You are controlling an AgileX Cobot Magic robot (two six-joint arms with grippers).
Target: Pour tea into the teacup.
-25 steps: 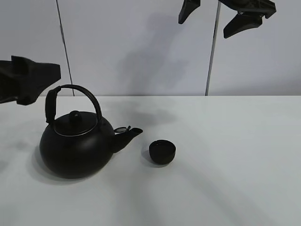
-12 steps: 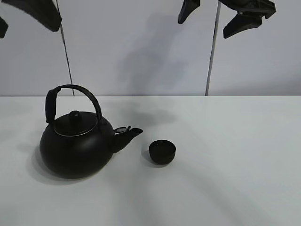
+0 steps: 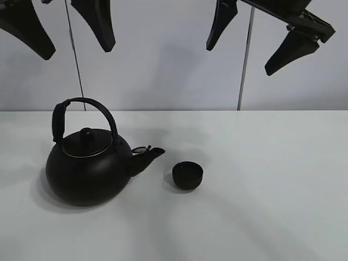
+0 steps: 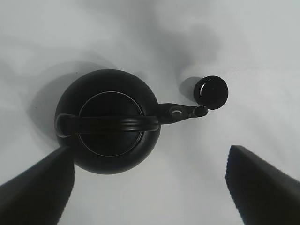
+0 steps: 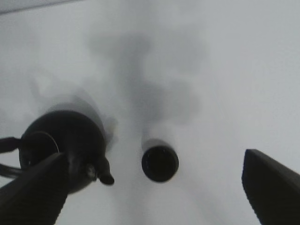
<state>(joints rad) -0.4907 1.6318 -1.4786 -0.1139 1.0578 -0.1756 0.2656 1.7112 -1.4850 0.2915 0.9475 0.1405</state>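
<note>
A big round black kettle [image 3: 89,171] with an arched handle stands on the white table [image 3: 272,206], left of centre, with its spout pointing right. The tiny matte-black teacup [image 3: 187,175] stands just right of the spout, apart from it. My left gripper [image 3: 62,24] hangs open and empty high above the kettle. My right gripper [image 3: 255,35] hangs open and empty high above, to the right of the teacup. The left wrist view looks down on the kettle [image 4: 108,121] and teacup [image 4: 212,92]. The right wrist view shows the kettle [image 5: 61,150] and teacup [image 5: 160,163], blurred.
A pale panelled wall [image 3: 163,54] stands behind the table. The white tabletop stretches wide to the right of the teacup and in front of both objects. Nothing else shows on it.
My left gripper has risen from beside the kettle's handle to high above it, with both fingers now showing spread. My right gripper's fingers have come down slightly into view. Kettle and teacup have not moved.
</note>
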